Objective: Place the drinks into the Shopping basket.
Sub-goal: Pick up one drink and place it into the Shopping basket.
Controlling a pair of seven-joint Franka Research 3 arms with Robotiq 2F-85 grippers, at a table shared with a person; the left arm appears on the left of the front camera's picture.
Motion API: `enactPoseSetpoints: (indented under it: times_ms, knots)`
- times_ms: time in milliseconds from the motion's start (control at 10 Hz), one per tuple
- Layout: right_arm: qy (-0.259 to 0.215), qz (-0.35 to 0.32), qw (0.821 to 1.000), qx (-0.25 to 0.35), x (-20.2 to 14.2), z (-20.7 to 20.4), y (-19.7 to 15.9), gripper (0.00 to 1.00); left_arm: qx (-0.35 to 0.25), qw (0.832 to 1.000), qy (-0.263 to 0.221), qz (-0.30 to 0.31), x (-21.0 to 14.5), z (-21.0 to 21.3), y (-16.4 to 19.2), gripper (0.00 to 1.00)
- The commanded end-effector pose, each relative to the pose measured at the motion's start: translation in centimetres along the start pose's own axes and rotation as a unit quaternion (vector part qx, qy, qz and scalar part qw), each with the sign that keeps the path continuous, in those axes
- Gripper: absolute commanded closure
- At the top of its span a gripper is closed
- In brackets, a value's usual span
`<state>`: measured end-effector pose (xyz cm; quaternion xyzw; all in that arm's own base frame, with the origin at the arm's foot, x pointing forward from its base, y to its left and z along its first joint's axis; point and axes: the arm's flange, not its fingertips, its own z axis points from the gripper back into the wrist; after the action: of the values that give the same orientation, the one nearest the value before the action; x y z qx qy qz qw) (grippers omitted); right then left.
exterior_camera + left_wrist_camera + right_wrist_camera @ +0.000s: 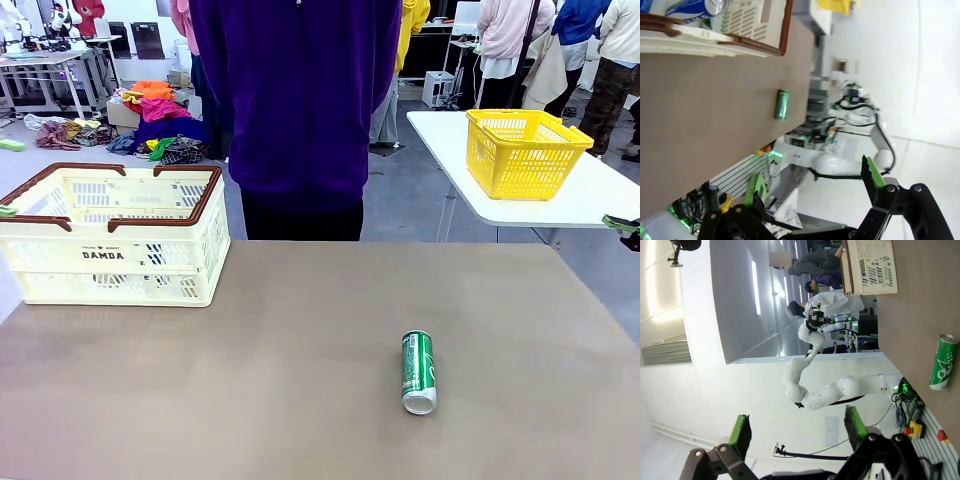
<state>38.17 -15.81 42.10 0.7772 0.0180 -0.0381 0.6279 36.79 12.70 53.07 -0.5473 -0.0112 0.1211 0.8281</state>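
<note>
A green can [418,371] lies on its side on the brown table, right of the middle; it shows small in the left wrist view [782,104] and at the right edge of the right wrist view [943,362]. The cream Shopping basket [60,262] with brown rim stands at the table's far left. A blue can [696,8] lies inside the basket [755,42]. My left gripper [812,182] is open and holds nothing, far from the cans. Open as well, my right gripper [797,425] is empty and points away from the table.
A person in a purple top [300,110] stands at the table's far edge. A yellow mesh basket [525,150] sits on a white table [600,200] at the back right. Piled clothes [160,125] lie on the floor behind.
</note>
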Motion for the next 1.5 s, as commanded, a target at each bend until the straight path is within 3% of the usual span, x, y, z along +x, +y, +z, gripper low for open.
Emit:
enactPoseSetpoints:
  times_ms: [0,300,500,600,800,900,1000,1400]
  knots:
    - [-0.003,-0.006,1.000,0.007,0.0,0.2,0.5,0.00,0.131,0.990,0.003,-0.043,-4.2,-9.0,-6.6,0.00]
    - [-0.003,-0.006,1.000,0.007,0.0,0.2,0.5,0.00,0.254,0.941,0.091,-0.203,-8.1,-23.7,-12.0,0.00]
    - [-0.003,-0.006,1.000,0.007,0.0,0.2,0.5,0.00,0.260,0.899,0.207,-0.284,-10.6,-32.6,-14.0,0.00]
    - [-0.003,-0.006,1.000,0.007,0.0,0.2,0.5,0.00,0.275,0.887,0.238,-0.285,-12.2,-37.8,-14.0,0.00]
    - [-0.003,-0.006,1.000,0.007,0.0,0.2,0.5,0.00,0.313,0.876,0.264,-0.254,-13.9,-44.8,-12.0,0.00]
    - [-0.003,-0.006,1.000,0.007,0.0,0.2,0.5,0.00,0.291,0.892,0.275,-0.211,-13.1,-45.2,-11.3,0.00]
    - [-0.003,-0.006,1.000,0.007,0.0,0.2,0.5,0.00,0.285,0.879,0.266,-0.274,-15.6,-43.9,-11.8,0.00]
    - [-0.003,-0.006,1.000,0.007,0.0,0.2,0.5,0.00,0.282,0.883,0.271,-0.261,-15.1,-45.2,-11.7,0.00]
